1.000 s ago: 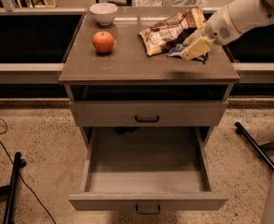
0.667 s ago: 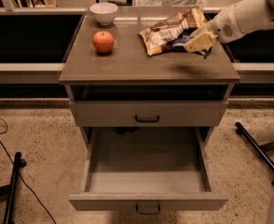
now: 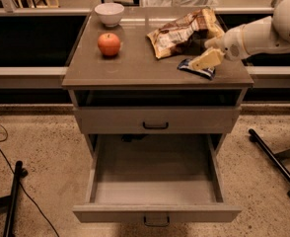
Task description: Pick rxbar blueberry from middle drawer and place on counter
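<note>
Rxbar blueberry (image 3: 196, 69), a small dark blue wrapped bar, is not in the wide grey-brown middle drawer (image 3: 155, 181), which stands open below the smooth grey-brown counter (image 3: 135, 68). It lies at the counter's front right. The tan-tipped gripper (image 3: 207, 59) is open over it, not gripping it; whether it touches it, I cannot tell. The best move is probably to lift straight up, clear of the crumpled tan snack bag (image 3: 182, 31) at the counter's back.

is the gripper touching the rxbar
Cannot tell: in the camera view the gripper overlaps the rxbar blueberry on the counter; no gap or contact shows plainly.
</note>
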{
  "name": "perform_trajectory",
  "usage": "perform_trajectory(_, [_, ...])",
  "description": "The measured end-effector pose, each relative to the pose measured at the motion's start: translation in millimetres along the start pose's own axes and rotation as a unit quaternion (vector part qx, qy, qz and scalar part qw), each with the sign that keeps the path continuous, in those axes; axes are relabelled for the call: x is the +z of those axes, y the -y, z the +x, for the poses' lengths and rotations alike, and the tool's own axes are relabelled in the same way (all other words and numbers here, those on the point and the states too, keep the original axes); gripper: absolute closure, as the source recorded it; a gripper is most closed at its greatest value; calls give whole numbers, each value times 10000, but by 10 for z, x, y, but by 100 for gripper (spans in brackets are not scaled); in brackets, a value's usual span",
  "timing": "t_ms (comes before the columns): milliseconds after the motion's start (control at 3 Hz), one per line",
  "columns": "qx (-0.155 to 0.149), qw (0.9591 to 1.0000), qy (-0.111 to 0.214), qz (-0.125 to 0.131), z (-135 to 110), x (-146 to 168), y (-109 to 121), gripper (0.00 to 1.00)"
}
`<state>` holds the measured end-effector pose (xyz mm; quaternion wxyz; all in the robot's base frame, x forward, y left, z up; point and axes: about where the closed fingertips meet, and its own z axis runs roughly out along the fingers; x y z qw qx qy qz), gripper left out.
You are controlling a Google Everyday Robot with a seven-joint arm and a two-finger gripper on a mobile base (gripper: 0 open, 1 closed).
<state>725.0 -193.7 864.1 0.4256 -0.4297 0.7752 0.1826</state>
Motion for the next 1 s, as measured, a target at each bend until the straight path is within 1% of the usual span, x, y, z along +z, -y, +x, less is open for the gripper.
perform_trajectory(333, [7,10000,-3,-6,10,7,-1,0])
perform_trajectory(667, [-306,9994,-122,106,149,-154,60,0])
perform_trajectory(1000, [-932,9944,-111,476,342,-618,155,0])
